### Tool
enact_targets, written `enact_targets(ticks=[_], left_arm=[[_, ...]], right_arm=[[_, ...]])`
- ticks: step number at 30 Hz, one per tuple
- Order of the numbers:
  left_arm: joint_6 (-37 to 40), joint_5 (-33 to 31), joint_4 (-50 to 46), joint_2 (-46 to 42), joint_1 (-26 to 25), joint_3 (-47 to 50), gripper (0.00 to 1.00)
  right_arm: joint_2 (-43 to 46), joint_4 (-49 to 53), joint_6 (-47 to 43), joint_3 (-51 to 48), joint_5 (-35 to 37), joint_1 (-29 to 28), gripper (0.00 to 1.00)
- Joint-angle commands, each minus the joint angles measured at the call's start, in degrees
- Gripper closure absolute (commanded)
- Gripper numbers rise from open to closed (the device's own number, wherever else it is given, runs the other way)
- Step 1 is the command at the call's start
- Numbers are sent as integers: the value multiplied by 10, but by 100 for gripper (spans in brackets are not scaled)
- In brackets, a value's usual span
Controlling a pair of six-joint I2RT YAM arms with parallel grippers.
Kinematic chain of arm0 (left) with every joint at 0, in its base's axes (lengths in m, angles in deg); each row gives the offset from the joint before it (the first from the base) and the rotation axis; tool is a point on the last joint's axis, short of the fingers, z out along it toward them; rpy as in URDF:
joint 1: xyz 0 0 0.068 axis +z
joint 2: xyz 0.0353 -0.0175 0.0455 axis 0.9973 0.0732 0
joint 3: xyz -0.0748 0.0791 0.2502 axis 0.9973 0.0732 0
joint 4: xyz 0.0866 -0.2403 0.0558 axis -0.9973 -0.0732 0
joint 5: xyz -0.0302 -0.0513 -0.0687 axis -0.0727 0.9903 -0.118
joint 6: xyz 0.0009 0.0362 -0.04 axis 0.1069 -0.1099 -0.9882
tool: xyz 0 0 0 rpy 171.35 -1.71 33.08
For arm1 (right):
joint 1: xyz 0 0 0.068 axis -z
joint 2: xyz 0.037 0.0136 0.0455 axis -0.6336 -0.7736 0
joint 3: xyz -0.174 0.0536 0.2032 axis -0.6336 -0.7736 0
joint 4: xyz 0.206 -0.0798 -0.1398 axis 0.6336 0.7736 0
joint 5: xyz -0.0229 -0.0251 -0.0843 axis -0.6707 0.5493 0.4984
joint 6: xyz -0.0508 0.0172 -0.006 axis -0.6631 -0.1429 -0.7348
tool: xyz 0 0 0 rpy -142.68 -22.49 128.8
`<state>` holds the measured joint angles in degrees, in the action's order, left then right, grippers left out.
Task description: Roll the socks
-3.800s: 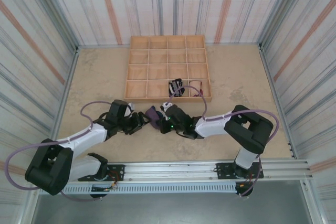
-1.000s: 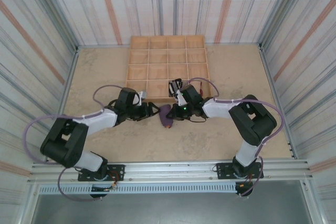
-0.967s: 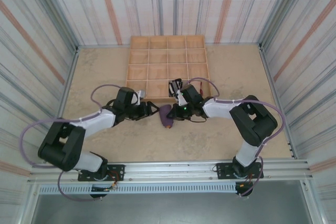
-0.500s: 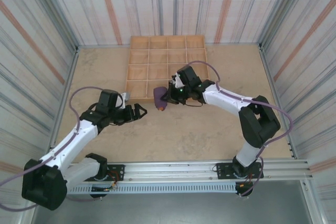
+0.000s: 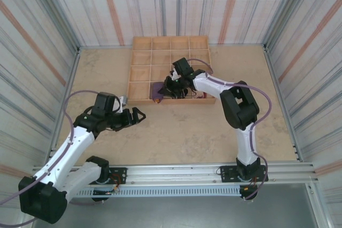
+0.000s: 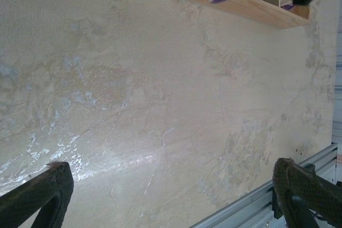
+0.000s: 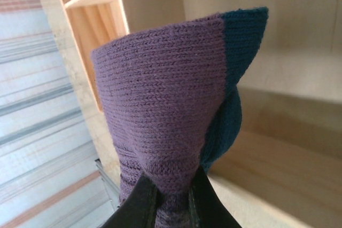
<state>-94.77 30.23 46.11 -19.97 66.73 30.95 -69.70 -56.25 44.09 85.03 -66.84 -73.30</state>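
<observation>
The right gripper [image 7: 170, 197] pinches the rolled purple sock [image 7: 160, 105] over the front row of the wooden tray [image 5: 143, 57]. The left gripper [image 5: 139, 115], its jaws spread wide, hangs near the tray's front wall.

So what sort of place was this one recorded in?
Looks like a purpose-built robot test cell, probably a lab rig: striped walls box in a beige tabletop, a metal mounting rail runs along its near edge, and a wooden grid tray sits at the back.

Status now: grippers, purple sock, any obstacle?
Left gripper open, empty. Right gripper shut on rolled purple knit sock, teal toe, over wooden grid tray, front row. No obstacle seen.
</observation>
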Motion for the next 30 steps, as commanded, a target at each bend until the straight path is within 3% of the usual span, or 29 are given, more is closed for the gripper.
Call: enact_targets(ticks=[1, 20, 30], left_arm=[[5, 13, -22, -13, 4, -4, 1], [-4, 22, -29, -47, 5, 7, 1], [-18, -12, -31, -80, 5, 8, 2]], right_arm=[[-38, 22, 25, 43, -16, 4, 100], [-136, 101, -136, 137, 68, 1, 100], [-135, 136, -171, 135, 184, -29, 100]])
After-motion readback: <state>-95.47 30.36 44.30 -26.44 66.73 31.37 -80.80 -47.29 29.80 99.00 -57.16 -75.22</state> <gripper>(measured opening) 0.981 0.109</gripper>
